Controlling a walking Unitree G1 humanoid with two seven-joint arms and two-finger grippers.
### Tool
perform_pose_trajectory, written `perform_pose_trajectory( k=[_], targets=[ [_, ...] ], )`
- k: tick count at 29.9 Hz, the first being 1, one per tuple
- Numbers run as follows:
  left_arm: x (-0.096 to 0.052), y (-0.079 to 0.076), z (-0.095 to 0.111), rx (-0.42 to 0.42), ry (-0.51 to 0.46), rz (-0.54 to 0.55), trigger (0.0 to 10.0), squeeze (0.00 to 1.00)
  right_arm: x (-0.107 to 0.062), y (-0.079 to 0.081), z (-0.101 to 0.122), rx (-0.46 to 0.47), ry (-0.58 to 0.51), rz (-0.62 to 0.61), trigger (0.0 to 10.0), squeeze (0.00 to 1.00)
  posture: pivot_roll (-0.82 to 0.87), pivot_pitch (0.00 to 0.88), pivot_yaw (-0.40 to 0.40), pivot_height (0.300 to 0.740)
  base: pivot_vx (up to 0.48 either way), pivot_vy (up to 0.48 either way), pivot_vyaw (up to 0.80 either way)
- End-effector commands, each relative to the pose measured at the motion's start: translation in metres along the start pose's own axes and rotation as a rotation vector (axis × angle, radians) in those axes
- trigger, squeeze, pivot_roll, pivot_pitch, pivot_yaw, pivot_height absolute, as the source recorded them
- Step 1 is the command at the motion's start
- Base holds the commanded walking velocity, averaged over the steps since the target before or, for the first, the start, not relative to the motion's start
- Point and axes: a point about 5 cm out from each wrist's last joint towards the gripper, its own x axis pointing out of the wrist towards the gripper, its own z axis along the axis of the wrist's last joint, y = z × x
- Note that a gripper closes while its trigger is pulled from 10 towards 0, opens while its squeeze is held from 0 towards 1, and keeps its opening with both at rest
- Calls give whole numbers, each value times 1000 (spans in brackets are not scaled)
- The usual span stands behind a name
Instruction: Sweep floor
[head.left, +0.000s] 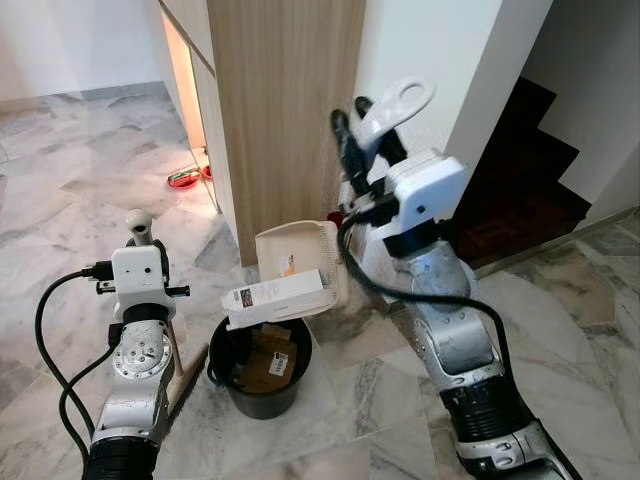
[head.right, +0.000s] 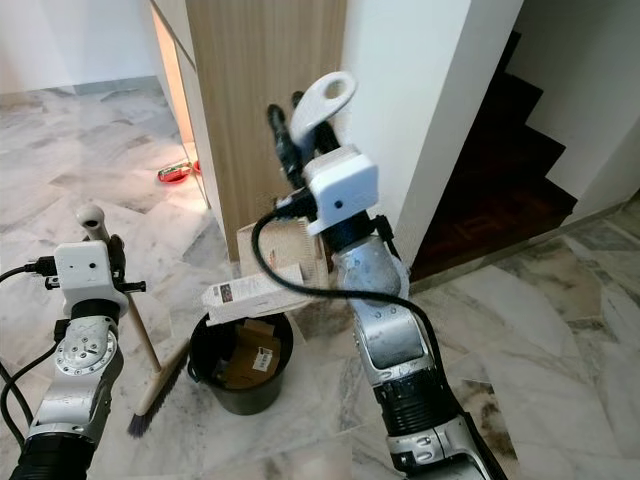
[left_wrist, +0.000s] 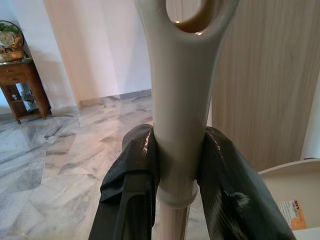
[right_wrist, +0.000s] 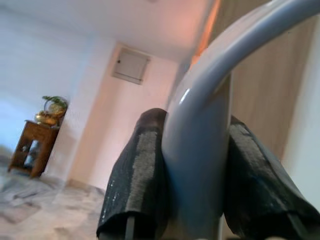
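Robot is standing on grey-veined marble floor (head.left: 60, 150), facing a wooden cabinet panel (head.left: 285, 110) with a white wall (head.left: 440, 60) just right of it. Right gripper (head.left: 352, 135) is reaching up at centre, its black fingers (right_wrist: 137, 175) clenching the grey looped handle (head.left: 395, 105) of the cream dustpan (head.left: 295, 260); the pan is hanging tilted just above the black bin (head.left: 262, 365), a white carton (head.left: 275, 295) lying across its lip over the bin's far rim. Cardboard scraps are sitting inside the bin. Left gripper (left_wrist: 170, 165) is working at near left, fingers (left_wrist: 132, 175) grasping the cream cap of the broom (head.right: 150, 350); the wooden stick is slanting down to dark bristles resting on the floor just left of the bin. Open floor is stretching far left and near right; the cabinet edge and wall corner are closing in the far centre, and dark stairs (head.left: 520, 170) are rising at far right behind a low step edge. A red object (head.left: 183, 180) is lying on the floor at the cabinet's far left foot. Right eye view is showing the full broom head, which the left eye view mostly hides behind the left arm. Both wrist views are catching a small wooden side table (left_wrist: 22, 87) against a far wall, carrying a basket ornament
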Motion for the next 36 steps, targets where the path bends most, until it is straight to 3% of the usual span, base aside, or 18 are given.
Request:
perform_pose_trajectory(
  k=[1,10,26,36],
  targets=[
    [3,-1,14,-1,-76,4,10000,0,4,1,21,-38,-104,31,10000,0,51,0,-64,740,0,0,0],
    [3,-1,14,-3,-78,2,10000,0,2,17,30,-82,-137,124,10000,0,51,0,-64,740,0,0,0],
    [3,-3,15,-7,-80,4,10000,0,1,52,45,-59,-197,255,10000,0,53,0,-69,740,0,0,0],
    [2,-3,15,-10,-79,4,10000,0,0,63,47,-82,-204,303,10000,0,52,0,-72,740,0,0,0]
  ],
)
